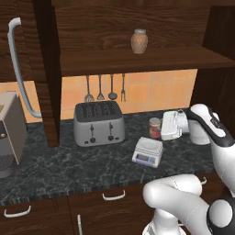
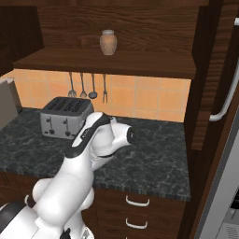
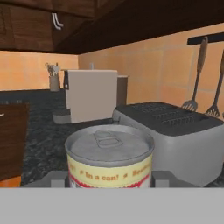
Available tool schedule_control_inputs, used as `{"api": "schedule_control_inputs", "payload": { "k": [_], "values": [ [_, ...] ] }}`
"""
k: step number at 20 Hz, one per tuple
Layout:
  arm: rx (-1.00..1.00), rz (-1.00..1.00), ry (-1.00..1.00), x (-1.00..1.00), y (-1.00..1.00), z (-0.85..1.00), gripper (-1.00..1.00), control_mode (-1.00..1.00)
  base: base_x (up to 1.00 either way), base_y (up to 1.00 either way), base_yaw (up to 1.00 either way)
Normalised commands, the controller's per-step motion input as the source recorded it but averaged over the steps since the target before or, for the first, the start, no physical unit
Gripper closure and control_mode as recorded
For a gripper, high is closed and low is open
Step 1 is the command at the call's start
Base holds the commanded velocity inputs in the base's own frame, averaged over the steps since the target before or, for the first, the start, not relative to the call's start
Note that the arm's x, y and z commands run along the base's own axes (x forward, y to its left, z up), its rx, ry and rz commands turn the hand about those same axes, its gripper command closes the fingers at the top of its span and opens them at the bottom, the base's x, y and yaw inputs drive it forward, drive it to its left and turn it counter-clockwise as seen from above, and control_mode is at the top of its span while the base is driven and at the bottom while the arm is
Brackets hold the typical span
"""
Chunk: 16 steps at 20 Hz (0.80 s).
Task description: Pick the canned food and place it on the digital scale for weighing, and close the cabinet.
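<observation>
My gripper (image 1: 161, 126) pinches the can (image 1: 155, 127), which stands upright on the counter (image 1: 69, 165) just behind the scale (image 1: 148, 151). I should lift straight up, keep it level, carry it forward and set it centred on the scale's platform before releasing.

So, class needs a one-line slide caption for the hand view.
Hand shut on the canned food, with the toaster just behind it.

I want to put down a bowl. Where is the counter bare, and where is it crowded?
Bare: the counter in front of the toaster, towards the coffee machine. Crowded: right of the toaster, where the digital scale, the canned food and the hand gripping it sit close together.
</observation>
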Motion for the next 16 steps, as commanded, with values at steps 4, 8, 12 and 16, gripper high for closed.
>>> {"api": "schedule_control_inputs", "payload": {
  "k": [4, 8, 12, 16],
  "values": [
    [0.00, 0.00, 0.00, 0.00, -0.01, -0.35, 1.00, -1.00, 0.00, 0.00, 0.00],
    [0.00, 0.00, 0.03, 0.00, -0.21, -0.29, 1.00, -1.00, 0.00, 0.00, 0.00],
    [0.00, 0.02, 0.05, 0.00, -0.11, -0.32, 1.00, -1.00, 0.00, 0.00, 0.00],
    [0.00, 0.00, 0.00, 0.04, 0.00, -0.41, 1.00, -1.00, 0.00, 0.00, 0.00]
  ]
}}
